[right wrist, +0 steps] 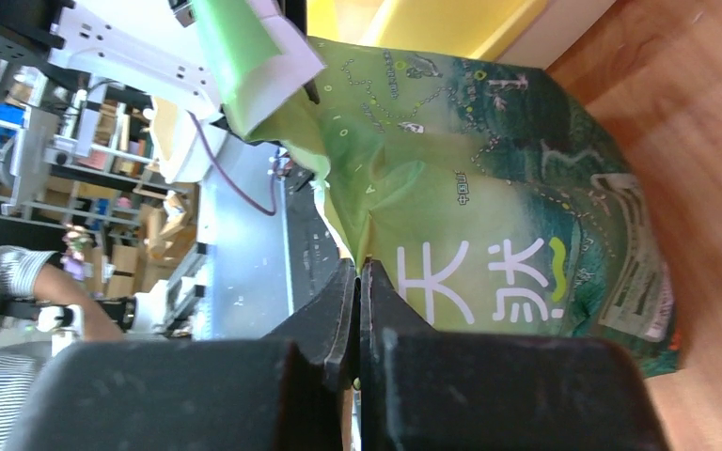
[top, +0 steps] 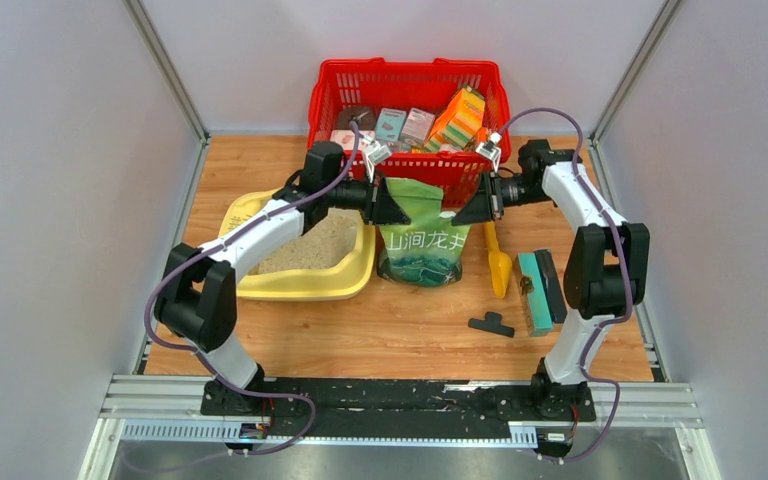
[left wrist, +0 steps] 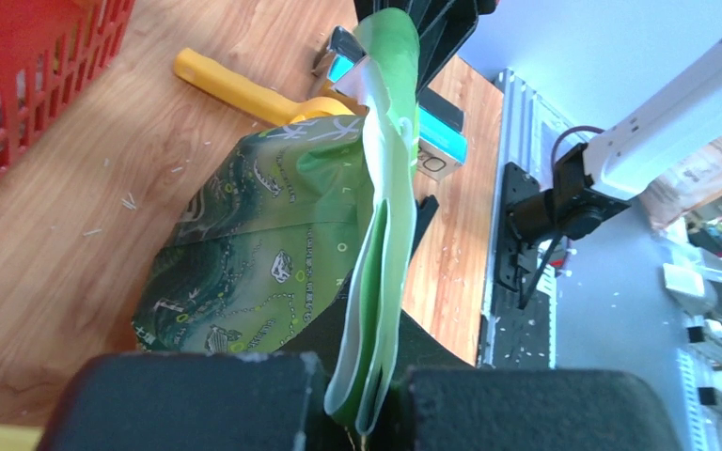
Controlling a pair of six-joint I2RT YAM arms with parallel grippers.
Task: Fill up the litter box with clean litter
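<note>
Left claw (top: 403,207) and right claw (top: 457,211) pinch opposite top corners of the green bag (top: 423,248). The litter box (top: 300,290), holding clean litter (top: 312,250), sits at the left edge of the table (top: 400,335), long axis roughly along the near edge.

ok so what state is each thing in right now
green bag: upright, top corners gripped
left gripper: shut on green bag
right gripper: shut on green bag
litter box: partly filled with litter
scoop: lying flat, untouched
red basket: full of packages
</note>
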